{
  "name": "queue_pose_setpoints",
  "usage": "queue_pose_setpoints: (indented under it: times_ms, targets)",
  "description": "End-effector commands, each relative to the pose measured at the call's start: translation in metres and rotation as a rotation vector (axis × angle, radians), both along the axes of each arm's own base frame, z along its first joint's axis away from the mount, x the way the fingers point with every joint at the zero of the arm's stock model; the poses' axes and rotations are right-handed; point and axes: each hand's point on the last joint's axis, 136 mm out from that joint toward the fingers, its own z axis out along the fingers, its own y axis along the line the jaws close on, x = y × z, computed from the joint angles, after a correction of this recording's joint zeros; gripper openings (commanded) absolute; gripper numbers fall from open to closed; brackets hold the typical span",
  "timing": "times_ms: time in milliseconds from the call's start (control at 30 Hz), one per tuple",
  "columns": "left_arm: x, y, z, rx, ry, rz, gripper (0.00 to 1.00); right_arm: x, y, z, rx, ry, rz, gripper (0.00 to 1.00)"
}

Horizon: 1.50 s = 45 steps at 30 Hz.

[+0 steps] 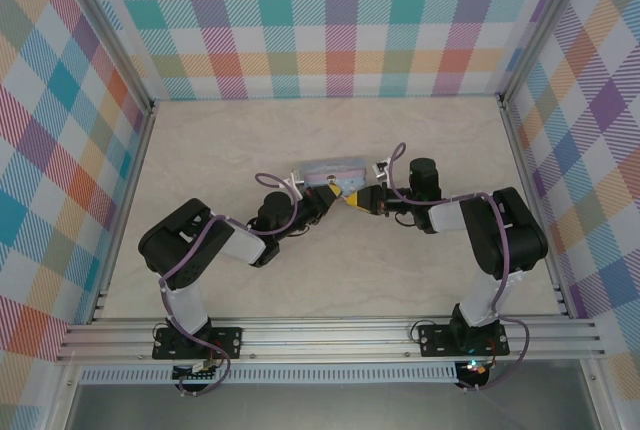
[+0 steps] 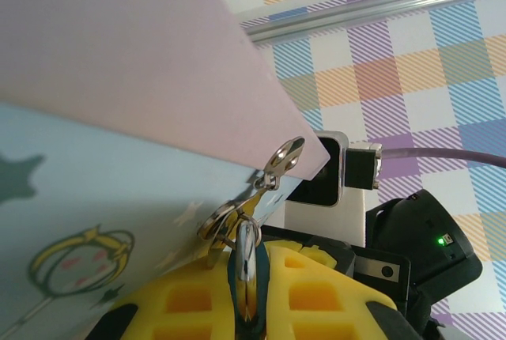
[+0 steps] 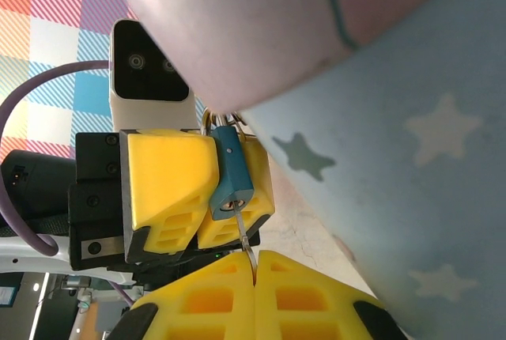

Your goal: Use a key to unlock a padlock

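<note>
The small blue padlock (image 3: 232, 171) hangs by its thin shackle from the metal hasp (image 2: 237, 217) of the pale-blue tin (image 3: 411, 158). My left gripper (image 2: 247, 273) is shut on the padlock (image 2: 247, 277), which stands edge-on between its yellow fingers (image 3: 166, 174). The thin key (image 3: 243, 237) runs from the padlock's keyhole down into my right gripper (image 3: 254, 269), which is shut on its near end. In the top view both grippers, left (image 1: 330, 198) and right (image 1: 362, 202), meet tip to tip in front of the tin (image 1: 335, 167).
The tin with its pinkish lid (image 2: 118, 47) stands mid-table, close against both grippers. Checked walls (image 1: 330, 20) enclose the marbled tabletop (image 1: 200, 150) on three sides. The aluminium rail (image 1: 330, 335) with both arm bases runs along the near edge.
</note>
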Motion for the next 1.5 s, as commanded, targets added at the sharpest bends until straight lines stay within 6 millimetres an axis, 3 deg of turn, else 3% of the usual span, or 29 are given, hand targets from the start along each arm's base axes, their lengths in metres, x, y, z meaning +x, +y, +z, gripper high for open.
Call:
queue_pose_setpoints:
  times_ms: [0,333,800,1467]
  targets:
    - [-0.034,-0.025,0.025,-0.079,-0.07,-0.165,0.0,0.025,-0.013,0.011,-0.012,-0.091,-0.123,0.01]
    - [-0.022,-0.023,0.038,-0.156,-0.023,-0.068,0.0,0.006,-0.017,0.019,0.064,-0.052,-0.144,0.0]
    - [-0.018,-0.019,0.032,-0.154,-0.005,-0.034,0.0,-0.003,-0.019,0.025,0.063,-0.023,-0.147,0.0]
    - [-0.016,-0.014,0.031,-0.157,0.006,-0.008,0.0,-0.025,-0.015,0.013,0.044,0.026,-0.132,0.01]
